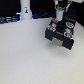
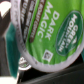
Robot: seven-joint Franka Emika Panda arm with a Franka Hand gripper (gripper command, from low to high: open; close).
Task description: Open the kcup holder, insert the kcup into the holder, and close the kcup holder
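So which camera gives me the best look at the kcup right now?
The wrist view: the kcup fills the frame, green lid lettering readable. The exterior view shows the gripper over the kcup holder; the pod is only small and blurry there.

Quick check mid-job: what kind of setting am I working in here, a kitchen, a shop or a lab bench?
Most likely a lab or test bench, not a kitchen. A bare white table carries only the black kcup holder; dark equipment lines the back edge. The wrist view is filled by the kcup, green-topped, right at the hand.
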